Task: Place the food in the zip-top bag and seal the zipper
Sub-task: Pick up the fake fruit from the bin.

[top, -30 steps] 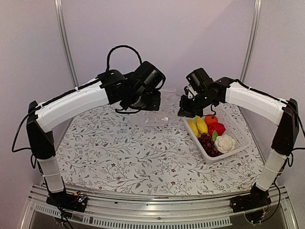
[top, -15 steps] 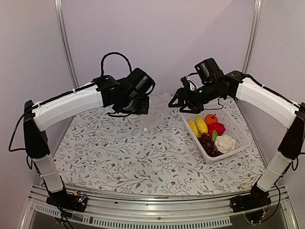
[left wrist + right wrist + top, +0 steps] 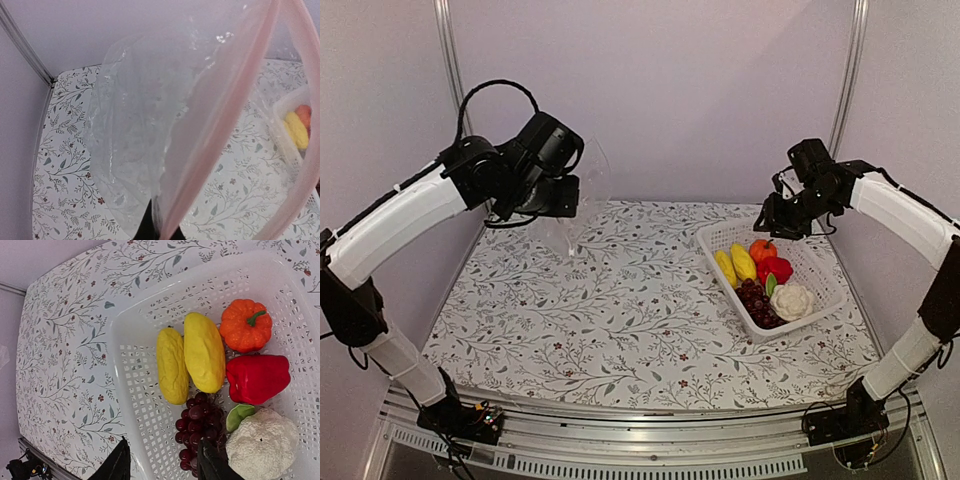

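Left hand (image 3: 558,196) is hovering high over the bench (image 3: 620,320) at about 10 o'clock in the overhead view, clenching the clear zip-top bag (image 3: 578,222) by its mouth edge. The bag is hanging down from the closed fingers, crinkled and empty, clear of the floral surface. In the left wrist view the bag (image 3: 135,125) is spreading away from the hand (image 3: 159,231), and the pale pink zipper (image 3: 225,115) is running up from the fingertips toward 1 o'clock, its two strips parting into an open mouth.

Right hand (image 3: 782,215) is hovering at about 2 o'clock, above the far edge of the white perforated basket (image 3: 820,300), released and grasping nothing. In its wrist view, its two dark fingertips are standing apart at the bottom edge, with basket and some of the grapes showing between them.

All the food is lying in the basket, which is sitting on the bench at 3 o'clock. Seen from the right wrist, the two yellow pieces (image 3: 204,352) are lying side by side at the centre. The orange pumpkin (image 3: 245,327) is resting at their 2 o'clock and the red pepper (image 3: 257,377) just below it, touching the larger yellow piece. The dark grape bunch (image 3: 197,427) is sitting at 6 o'clock of the yellow pieces, and the white cauliflower (image 3: 262,447) is filling the corner at 5 o'clock, beside the grapes.
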You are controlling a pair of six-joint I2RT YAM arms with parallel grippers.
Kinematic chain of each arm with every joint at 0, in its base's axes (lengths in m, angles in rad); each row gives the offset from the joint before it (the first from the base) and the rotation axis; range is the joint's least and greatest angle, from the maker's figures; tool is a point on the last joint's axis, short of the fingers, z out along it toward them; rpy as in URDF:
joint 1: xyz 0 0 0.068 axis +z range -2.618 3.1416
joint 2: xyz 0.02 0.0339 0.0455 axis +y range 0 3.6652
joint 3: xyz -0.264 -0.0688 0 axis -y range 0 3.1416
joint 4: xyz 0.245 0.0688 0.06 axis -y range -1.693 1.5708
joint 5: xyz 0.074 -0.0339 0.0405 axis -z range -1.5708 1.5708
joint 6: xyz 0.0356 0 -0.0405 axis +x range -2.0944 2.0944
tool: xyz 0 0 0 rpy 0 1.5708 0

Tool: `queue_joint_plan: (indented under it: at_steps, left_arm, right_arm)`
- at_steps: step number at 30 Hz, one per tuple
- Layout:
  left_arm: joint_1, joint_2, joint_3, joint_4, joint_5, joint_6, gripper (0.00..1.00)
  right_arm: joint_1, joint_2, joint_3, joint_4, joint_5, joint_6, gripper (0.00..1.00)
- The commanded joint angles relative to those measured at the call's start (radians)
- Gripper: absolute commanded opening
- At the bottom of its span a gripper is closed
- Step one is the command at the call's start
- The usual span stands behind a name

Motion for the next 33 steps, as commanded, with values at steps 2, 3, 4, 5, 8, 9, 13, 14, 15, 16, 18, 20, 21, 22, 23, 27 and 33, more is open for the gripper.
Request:
queue_joint_plan:
  at_steps: [2, 3, 4, 5, 8, 9, 13, 14, 15, 16, 18, 20, 21, 22, 23, 27, 33]
  left_arm:
    - [0.016, 0.059, -0.057, 0.024, 0.072, 0.035, 0.00]
    - [0.018, 0.068, -0.062, 0.035, 0.084, 0.023, 0.00]
    - [0.017, 0.074, -0.072, 0.057, 0.103, 0.019, 0.00]
    - [0.017, 0.082, -0.082, 0.079, 0.125, 0.020, 0.00]
    - [0.020, 0.121, -0.083, 0.085, 0.155, -0.013, 0.00]
    - [0.018, 0.131, -0.081, 0.087, 0.169, -0.021, 0.00]
    - [0.018, 0.155, -0.083, 0.101, 0.226, -0.032, 0.00]
    - [0.017, 0.156, -0.082, 0.106, 0.233, -0.032, 0.00]
    - [0.017, 0.158, -0.084, 0.115, 0.239, -0.027, 0.00]
    - [0.018, 0.159, -0.086, 0.122, 0.240, -0.025, 0.00]
    - [0.020, 0.168, -0.081, 0.126, 0.245, -0.023, 0.00]
    - [0.021, 0.180, -0.070, 0.125, 0.255, -0.020, 0.00]
    - [0.021, 0.186, -0.066, 0.127, 0.261, -0.018, 0.00]
    - [0.021, 0.192, -0.060, 0.127, 0.264, -0.018, 0.00]
    - [0.021, 0.196, -0.055, 0.127, 0.268, -0.020, 0.00]
    - [0.026, 0.217, -0.042, 0.141, 0.315, -0.016, 0.00]
    - [0.027, 0.237, -0.035, 0.142, 0.353, -0.033, 0.00]
  right_arm:
    - [-0.022, 0.210, 0.041, 0.031, 0.119, -0.122, 0.39]
    - [-0.024, 0.242, 0.059, 0.036, 0.121, -0.136, 0.38]
    - [-0.024, 0.281, 0.080, 0.047, 0.110, -0.149, 0.38]
    - [-0.024, 0.320, 0.091, 0.057, 0.100, -0.158, 0.39]
    - [-0.024, 0.386, 0.123, 0.074, 0.097, -0.166, 0.45]
    - [-0.022, 0.421, 0.139, 0.070, 0.103, -0.168, 0.48]
    - [-0.022, 0.517, 0.162, 0.059, 0.139, -0.179, 0.53]
    - [-0.021, 0.538, 0.160, 0.061, 0.134, -0.184, 0.51]
    - [-0.023, 0.547, 0.153, 0.066, 0.133, -0.187, 0.50]
    - [-0.022, 0.555, 0.139, 0.075, 0.138, -0.187, 0.50]
    - [-0.023, 0.560, 0.115, 0.084, 0.156, -0.181, 0.52]
    - [-0.021, 0.580, 0.116, 0.082, 0.166, -0.181, 0.54]
    - [-0.023, 0.584, 0.114, 0.083, 0.173, -0.181, 0.54]
    - [-0.023, 0.587, 0.116, 0.083, 0.176, -0.180, 0.51]
    - [-0.022, 0.586, 0.120, 0.083, 0.173, -0.179, 0.45]
    - [-0.028, 0.526, 0.107, 0.099, 0.168, -0.146, 0.61]
    - [-0.037, 0.668, 0.206, 0.061, 0.087, -0.119, 0.73]
